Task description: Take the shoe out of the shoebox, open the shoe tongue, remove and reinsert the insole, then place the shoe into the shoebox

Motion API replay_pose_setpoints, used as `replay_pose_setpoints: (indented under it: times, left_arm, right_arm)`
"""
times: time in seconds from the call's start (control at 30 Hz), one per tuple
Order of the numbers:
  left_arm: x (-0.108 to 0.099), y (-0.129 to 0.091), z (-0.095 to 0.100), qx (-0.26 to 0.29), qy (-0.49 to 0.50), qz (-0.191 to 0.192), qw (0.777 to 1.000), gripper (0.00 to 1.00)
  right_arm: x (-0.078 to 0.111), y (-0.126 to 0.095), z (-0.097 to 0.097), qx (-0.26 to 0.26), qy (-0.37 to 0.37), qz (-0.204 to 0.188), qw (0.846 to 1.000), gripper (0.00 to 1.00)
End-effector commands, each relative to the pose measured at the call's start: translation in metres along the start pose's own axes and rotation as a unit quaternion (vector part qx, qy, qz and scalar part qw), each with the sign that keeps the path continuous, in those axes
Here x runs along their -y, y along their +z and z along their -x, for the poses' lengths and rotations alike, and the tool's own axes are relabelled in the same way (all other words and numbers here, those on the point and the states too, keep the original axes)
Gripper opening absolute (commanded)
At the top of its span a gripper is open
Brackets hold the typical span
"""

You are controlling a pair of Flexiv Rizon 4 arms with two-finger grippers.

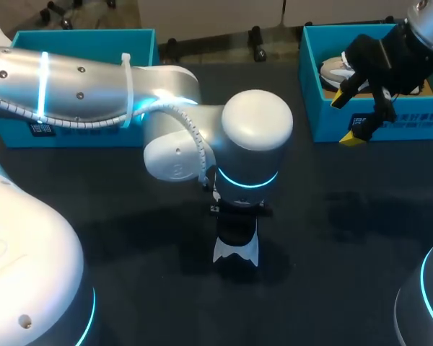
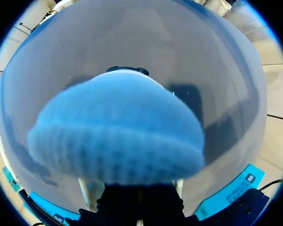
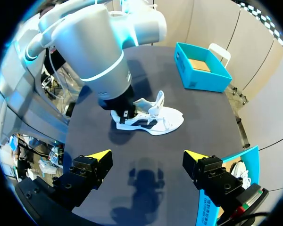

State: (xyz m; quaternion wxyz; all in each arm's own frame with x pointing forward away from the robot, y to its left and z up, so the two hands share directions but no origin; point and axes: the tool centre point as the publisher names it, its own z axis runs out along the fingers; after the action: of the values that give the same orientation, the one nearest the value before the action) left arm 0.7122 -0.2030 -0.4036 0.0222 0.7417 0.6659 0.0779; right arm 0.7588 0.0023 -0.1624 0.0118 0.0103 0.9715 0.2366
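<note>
A white and black shoe (image 3: 153, 121) lies on its sole in the middle of the black table (image 3: 179, 155), tongue lifted. My left gripper (image 3: 122, 112) points down into the shoe's heel end; in the head view only a bit of the shoe (image 1: 236, 252) shows under that gripper (image 1: 236, 232). The left wrist view is filled by a grey and blue insole (image 2: 118, 136) right against the fingers, which are shut on it, their tips hidden. My right gripper (image 3: 146, 157) hangs open and empty above the right teal shoebox (image 1: 379, 126), well away from the shoe.
Another shoe (image 1: 335, 72) lies in the right shoebox. A second teal shoebox (image 1: 79, 130) stands at the back left, and the right wrist view shows this box (image 3: 200, 70) open with a bare brown floor. My left arm (image 1: 94, 86) spans the table's left half.
</note>
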Motion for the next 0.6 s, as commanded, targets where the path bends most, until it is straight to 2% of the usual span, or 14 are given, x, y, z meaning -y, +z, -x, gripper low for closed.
replay_pose_setpoints:
  times: [0.03, 0.6]
  left_arm:
    - [-0.004, -0.006, -0.007, 0.003, 0.003, 0.007, 1.0, 0.0]
    - [-0.012, -0.028, -0.012, 0.01, 0.011, 0.02, 1.0, 0.0]
  right_arm:
    - [-0.001, 0.001, 0.002, -0.001, 0.0, -0.002, 1.0, 1.0]
    - [-0.001, 0.001, 0.002, -0.001, 0.0, -0.002, 1.0, 1.0]
